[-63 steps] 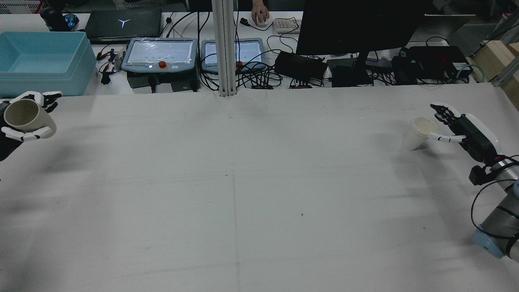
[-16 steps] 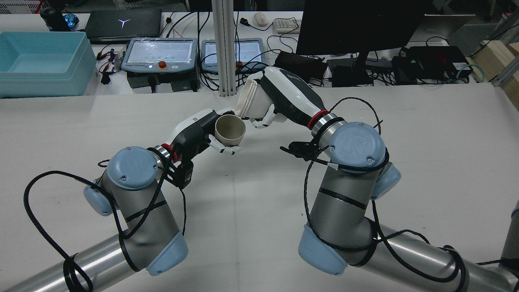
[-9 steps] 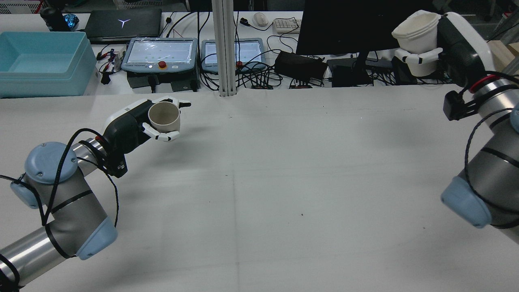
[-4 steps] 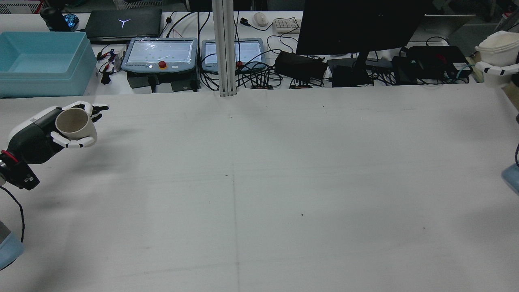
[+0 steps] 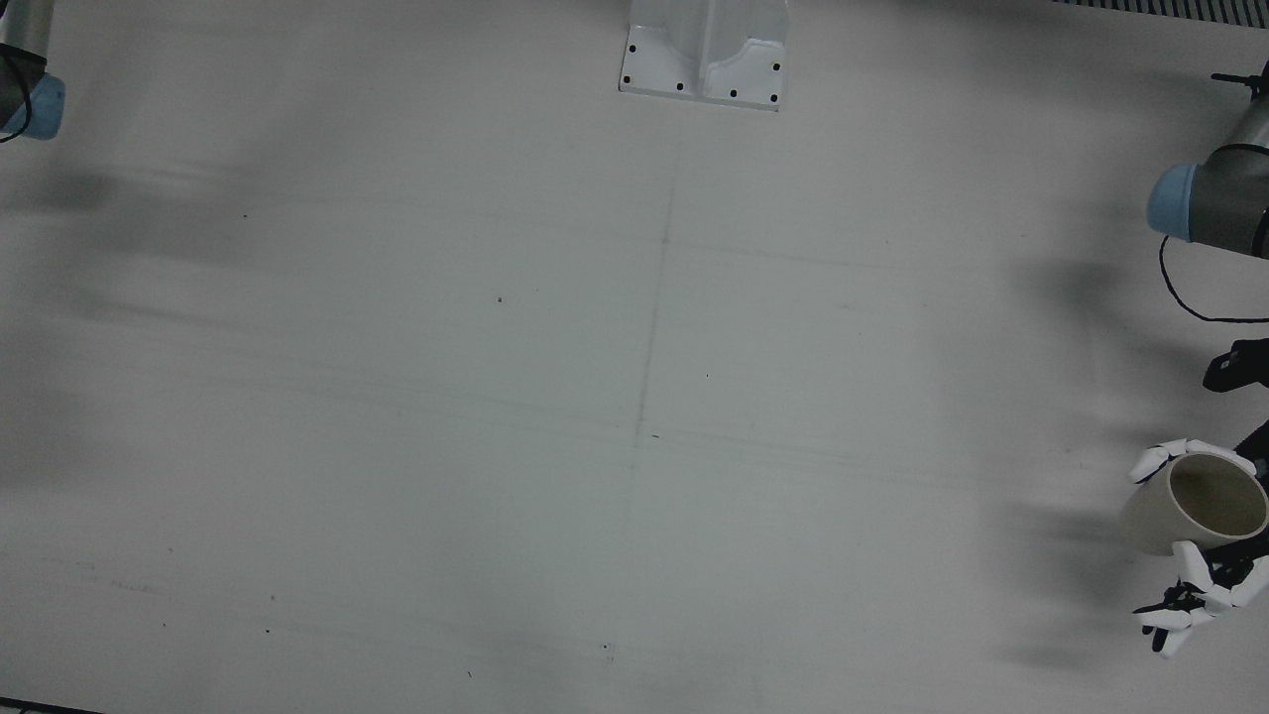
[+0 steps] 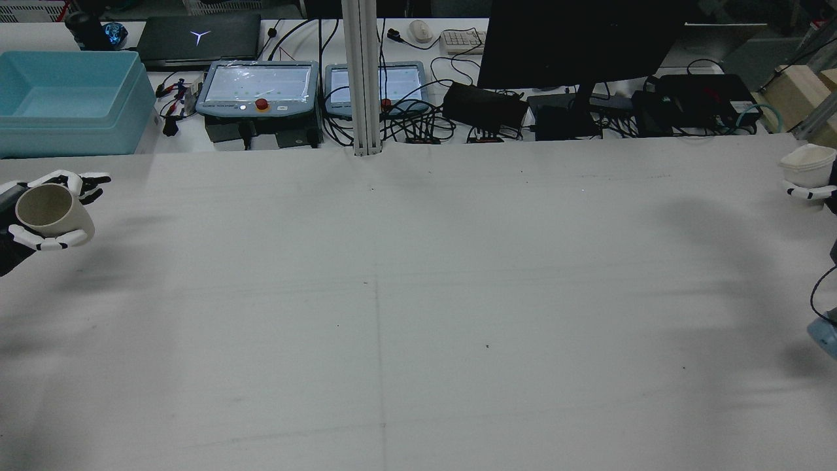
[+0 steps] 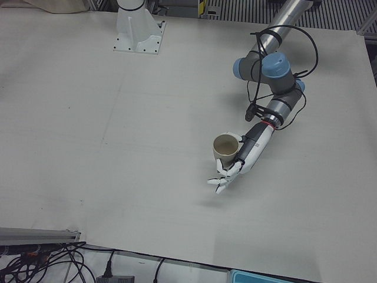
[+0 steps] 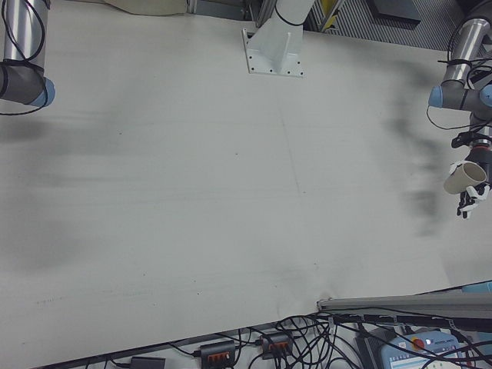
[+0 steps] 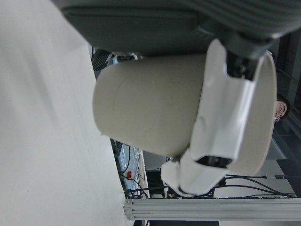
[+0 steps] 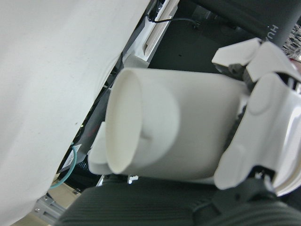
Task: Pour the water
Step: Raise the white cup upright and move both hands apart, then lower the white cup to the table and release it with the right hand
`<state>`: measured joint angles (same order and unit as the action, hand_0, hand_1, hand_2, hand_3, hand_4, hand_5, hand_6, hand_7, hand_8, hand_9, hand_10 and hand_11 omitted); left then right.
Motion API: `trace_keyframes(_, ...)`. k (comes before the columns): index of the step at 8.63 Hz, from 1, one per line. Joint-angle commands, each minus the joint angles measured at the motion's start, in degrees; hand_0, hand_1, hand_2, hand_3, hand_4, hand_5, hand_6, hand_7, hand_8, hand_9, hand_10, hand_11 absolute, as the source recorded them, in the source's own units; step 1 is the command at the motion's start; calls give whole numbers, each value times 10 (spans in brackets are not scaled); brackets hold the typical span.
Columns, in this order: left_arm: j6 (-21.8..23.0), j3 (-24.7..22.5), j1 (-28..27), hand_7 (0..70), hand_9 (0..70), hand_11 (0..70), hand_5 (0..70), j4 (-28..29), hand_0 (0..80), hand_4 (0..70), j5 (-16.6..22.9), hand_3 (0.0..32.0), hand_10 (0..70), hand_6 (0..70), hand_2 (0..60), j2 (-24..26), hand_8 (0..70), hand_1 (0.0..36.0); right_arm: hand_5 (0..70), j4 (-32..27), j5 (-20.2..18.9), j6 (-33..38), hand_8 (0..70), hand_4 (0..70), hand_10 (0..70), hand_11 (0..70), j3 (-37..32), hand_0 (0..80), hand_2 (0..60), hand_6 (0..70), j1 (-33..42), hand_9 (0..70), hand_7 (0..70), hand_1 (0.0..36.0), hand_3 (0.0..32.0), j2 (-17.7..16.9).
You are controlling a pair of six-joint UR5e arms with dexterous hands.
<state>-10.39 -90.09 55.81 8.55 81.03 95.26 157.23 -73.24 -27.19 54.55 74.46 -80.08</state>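
Left hand (image 6: 26,216) fingers wrap tan cup (image 6: 49,209); right hand (image 6: 817,191) fingers clasp white cup (image 6: 809,165).

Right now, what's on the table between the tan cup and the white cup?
Nothing: in the rear view, only bare table lies between the tan cup and white cup.

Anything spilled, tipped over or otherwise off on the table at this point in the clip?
Nothing stands out. The table shows no puddle or wet patch. The left hand holds the beige cup, the right hand holds the white cup at the table's far edge, and both cups look intact.
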Motion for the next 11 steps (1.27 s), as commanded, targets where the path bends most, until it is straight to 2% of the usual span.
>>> trace_keyframes(1, -1, 3, 2, 251, 63, 83, 700, 9, 800, 700, 0, 0, 45, 127, 600, -11, 84, 360, 580, -43, 77, -3, 411, 338, 694, 700, -82, 454, 245, 521, -54, 556, 635, 68, 0, 19)
trace_keyframes(2, -1, 4, 2, 249, 63, 84, 700, 9, 800, 700, 0, 0, 46, 126, 600, -11, 84, 360, 549, -44, 77, 4, 348, 335, 591, 700, -81, 462, 178, 465, -53, 477, 564, 70, 0, 17)
trace_keyframes(3, -4, 6, 1, 249, 64, 84, 700, 9, 777, 700, 0, 0, 46, 127, 600, -11, 85, 360, 421, -44, 76, 10, 239, 280, 435, 614, -81, 461, 108, 363, -53, 332, 442, 67, 0, 13)
trace_keyframes(4, -5, 21, -1, 247, 63, 86, 700, 15, 738, 700, 0, 0, 48, 126, 600, -11, 84, 360, 252, -44, 75, 15, 136, 205, 270, 396, -81, 469, 18, 245, -53, 170, 290, 76, 0, 11)
trace_keyframes(5, -6, 32, -1, 247, 64, 86, 700, 21, 777, 700, 0, 0, 48, 125, 600, -11, 85, 360, 50, -43, 74, 29, 4, 99, 44, 70, -80, 459, 0, 68, -53, 0, 45, 22, 0, 11)
trace_keyframes(6, -8, 40, -2, 245, 63, 84, 700, 23, 753, 700, 0, 0, 47, 124, 600, -11, 85, 353, 1, -42, 73, 51, 0, 8, 0, 0, -79, 423, 0, 0, -52, 0, 0, 0, 12, 11)
trace_keyframes(7, -8, 62, -3, 241, 61, 78, 700, 41, 755, 700, -1, 0, 44, 121, 504, -11, 86, 328, 0, -41, 73, 68, 0, 0, 0, 0, -76, 405, 0, 0, -49, 0, 0, 0, 106, 11)
trace_keyframes(8, -13, 88, -3, 239, 61, 75, 700, 63, 768, 700, -1, 0, 43, 120, 449, -10, 88, 314, 0, -42, 73, 72, 0, 0, 0, 0, -74, 399, 0, 0, -36, 0, 0, 0, 140, 11)
trace_keyframes(9, -13, 111, -3, 242, 62, 77, 700, 78, 784, 700, -1, 0, 43, 121, 444, -6, 89, 314, 0, -42, 71, 72, 0, 0, 0, 0, -74, 406, 0, 0, -22, 0, 0, 0, 126, 12)
trace_keyframes(10, -21, 130, -4, 241, 63, 78, 700, 97, 749, 700, -1, 0, 44, 122, 454, -5, 89, 311, 0, -42, 69, 73, 0, 0, 0, 0, -68, 411, 0, 0, -12, 0, 0, 2, 126, 12)
trace_keyframes(11, -21, 152, -8, 234, 59, 69, 700, 109, 749, 700, -2, 0, 39, 121, 340, -3, 90, 284, 0, -41, 69, 71, 0, 3, 0, 0, -42, 411, 0, 0, -10, 0, 0, 5, 112, -7)
